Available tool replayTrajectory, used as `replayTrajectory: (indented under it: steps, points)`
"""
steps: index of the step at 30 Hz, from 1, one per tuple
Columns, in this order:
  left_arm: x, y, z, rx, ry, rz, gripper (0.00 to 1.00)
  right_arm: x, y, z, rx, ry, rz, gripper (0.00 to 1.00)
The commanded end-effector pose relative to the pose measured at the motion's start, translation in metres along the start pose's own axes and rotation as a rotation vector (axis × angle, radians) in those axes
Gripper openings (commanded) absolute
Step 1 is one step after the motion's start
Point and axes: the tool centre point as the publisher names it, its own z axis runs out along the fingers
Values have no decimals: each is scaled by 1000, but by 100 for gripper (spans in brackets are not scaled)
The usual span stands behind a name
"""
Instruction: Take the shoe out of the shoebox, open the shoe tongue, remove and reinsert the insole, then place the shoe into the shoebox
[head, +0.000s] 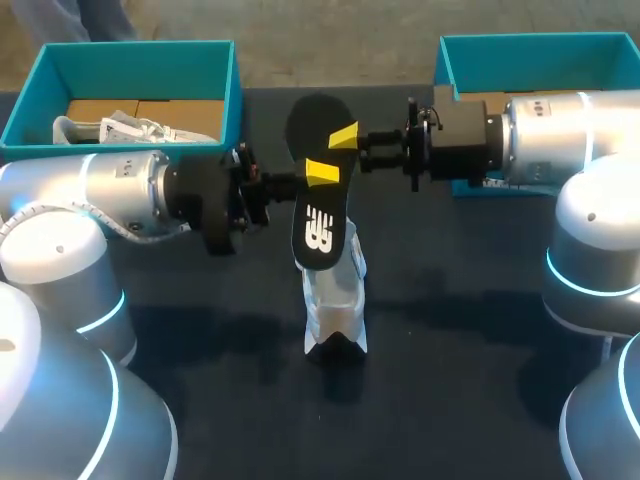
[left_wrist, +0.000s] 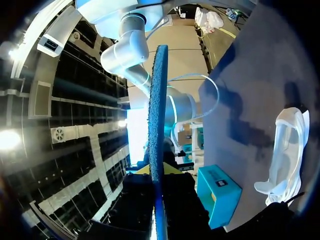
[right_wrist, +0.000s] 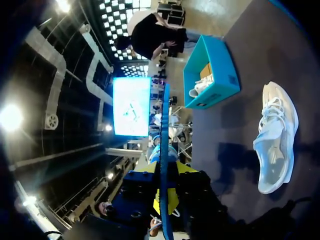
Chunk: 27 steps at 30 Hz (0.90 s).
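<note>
Holding insole mid-air: left gripper and right gripper are each clamped on it, shoe below on table. Reinsertion likely needs one grip freed and the toe end angled into the opening.

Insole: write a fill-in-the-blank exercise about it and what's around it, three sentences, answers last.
The left pincer and right pincer are both shut on the ____.
The white shoe under it rests on the ____.
Both pincers have ____ tips.
Missing: insole; table; yellow.
</note>
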Motion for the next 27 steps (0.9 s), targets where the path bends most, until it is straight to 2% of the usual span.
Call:
replayTrajectory:
  steps: [1, 8, 10, 13, 20, 27]
  points:
    - [1, -8, -6, -9, 3, -9, 0, 1, -6, -15, -28, -17, -21, 100]
    - [3, -22, -10, -20, 5, -73, 0, -6, -1, -34, -65, -76, -116, 100]
    - [3, -26, -11, -34, 0, -106, 0, -6, 1, -40, -94, -58, -198, 100]
    - [4, -33, -12, -49, -3, -165, 0, -5, 0, -48, -116, -94, -349, 100]
    - [3, -45, -14, -70, 2, -313, 0, 2, -5, -54, -106, -140, -625, 100]
    - [3, -48, -16, -75, 11, -330, 0, 2, -5, -54, -106, -140, -625, 100]
